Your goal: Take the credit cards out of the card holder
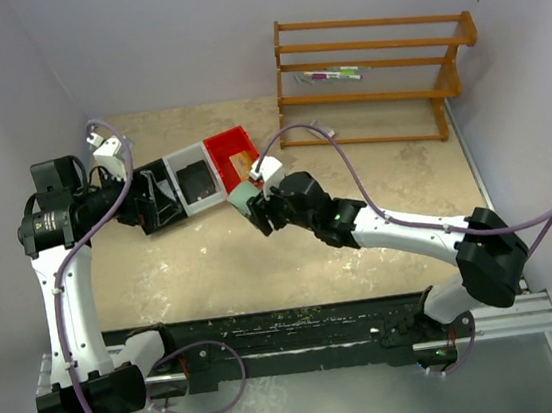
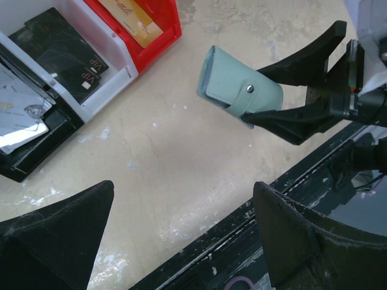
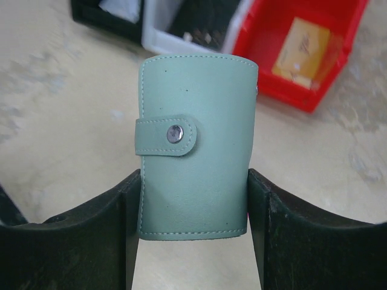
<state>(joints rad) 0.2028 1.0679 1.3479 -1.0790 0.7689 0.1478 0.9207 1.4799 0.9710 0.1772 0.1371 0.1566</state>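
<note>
The right gripper (image 1: 254, 209) clamps the snapped-shut card holder (image 3: 193, 151) by its sides, over the table (image 2: 169, 151) near the red bin (image 2: 163, 36); the left gripper (image 2: 181, 199) hangs nearby, jaws wide apart

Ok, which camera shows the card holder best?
The right wrist view: the card holder sits large and centred, its snap tab fastened, clamped in the right gripper. The left wrist view shows it smaller and angled; the top external view shows only a small pale patch.
</note>
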